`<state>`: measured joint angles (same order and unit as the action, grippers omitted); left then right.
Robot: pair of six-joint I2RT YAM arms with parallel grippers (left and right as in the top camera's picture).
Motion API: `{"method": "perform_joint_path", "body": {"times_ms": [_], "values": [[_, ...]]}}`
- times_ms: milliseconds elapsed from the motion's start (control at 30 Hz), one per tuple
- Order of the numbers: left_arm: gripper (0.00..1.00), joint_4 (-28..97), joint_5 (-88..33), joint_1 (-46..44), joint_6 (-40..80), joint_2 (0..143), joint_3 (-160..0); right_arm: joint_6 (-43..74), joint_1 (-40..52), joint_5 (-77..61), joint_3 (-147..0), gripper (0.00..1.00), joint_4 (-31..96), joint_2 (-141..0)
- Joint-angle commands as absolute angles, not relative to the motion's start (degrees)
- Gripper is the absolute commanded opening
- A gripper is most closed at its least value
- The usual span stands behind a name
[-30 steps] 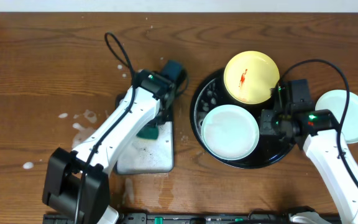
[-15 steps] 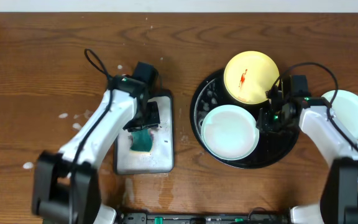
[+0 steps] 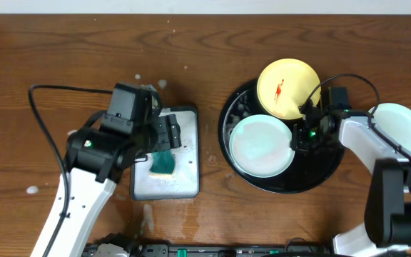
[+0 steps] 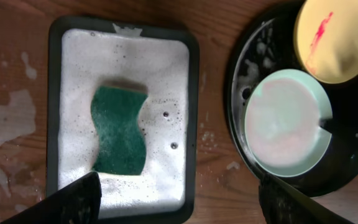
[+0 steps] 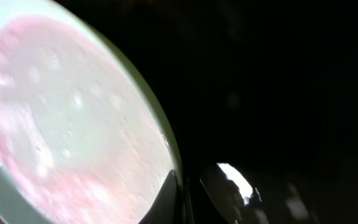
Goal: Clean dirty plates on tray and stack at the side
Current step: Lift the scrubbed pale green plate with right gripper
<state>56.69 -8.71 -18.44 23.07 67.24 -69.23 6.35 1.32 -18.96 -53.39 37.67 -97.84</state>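
On the round black tray [image 3: 228, 114] lie a pale yellow plate [image 3: 288, 88] with a red smear and a mint-green plate [image 3: 261, 145] with a pinkish film. Both also show in the left wrist view, the yellow plate [image 4: 337, 37] and the mint-green plate [image 4: 284, 121]. My right gripper [image 3: 300, 137] is shut on the right rim of the mint-green plate [image 5: 61, 124], with one finger inside the rim and one outside [image 5: 182, 193]. A second mint-green plate [image 3: 398, 130] rests on the table right of the tray. My left gripper [image 4: 179, 186] hangs open and empty above the grey tray.
A rectangular grey tray [image 3: 166, 184] full of foam holds a green sponge [image 3: 163, 163], also seen from the left wrist as the sponge [image 4: 120, 130]. Foam spots mark the wood left of it [image 3: 91, 139]. The right arm's cable arches over the black tray's far side.
My left gripper has opened, let go of the sponge and risen; the sponge lies on the grey tray. My right gripper has closed on the mint-green plate's rim.
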Motion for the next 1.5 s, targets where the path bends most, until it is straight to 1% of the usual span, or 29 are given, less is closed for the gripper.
{"method": "perform_joint_path", "body": {"times_ms": [0, 133, 267, 467, 600, 800, 1033, 1167, 1467], "values": [[0.82, 56.86, -9.02, -18.28, 22.52, 66.08, -70.19, 8.32, 4.01, -5.23, -54.68, 0.01, 40.75, -86.39], [0.82, 56.88, -8.99, -18.28, 22.52, 66.32, -70.19, 9.43, 11.62, 13.93, -54.70, 0.01, 43.53, -74.26], [0.82, 56.88, -9.02, -18.28, 22.52, 66.32, -70.19, 9.39, 20.16, 28.56, -54.70, 0.01, 43.48, -66.98], [0.82, 56.88, -8.99, -18.28, 22.52, 66.32, -70.19, 8.86, 29.45, 45.04, -54.70, 0.01, 43.55, -64.01], [0.82, 56.88, -8.99, -18.28, 22.52, 66.32, -70.19, 6.09, 35.88, 54.87, -54.70, 0.01, 43.53, -64.03], [0.82, 56.88, -8.99, -18.28, 22.52, 66.32, -70.19, 3.75, 44.82, 65.30, -54.70, 0.01, 43.53, -64.03], [0.83, 56.88, -8.99, -18.28, 22.52, 66.32, -70.19, -0.12, 52.38, 73.28, -54.70, 0.01, 43.29, -64.07], [0.83, 56.88, -9.02, -18.28, 22.52, 66.32, -70.19, -0.14, 53.87, 73.71, -54.70, 0.01, 43.24, -64.07], [0.83, 56.88, -9.02, -18.28, 22.52, 66.32, -70.19, -0.12, 54.00, 73.71, -54.70, 0.01, 43.05, -64.07]]}}
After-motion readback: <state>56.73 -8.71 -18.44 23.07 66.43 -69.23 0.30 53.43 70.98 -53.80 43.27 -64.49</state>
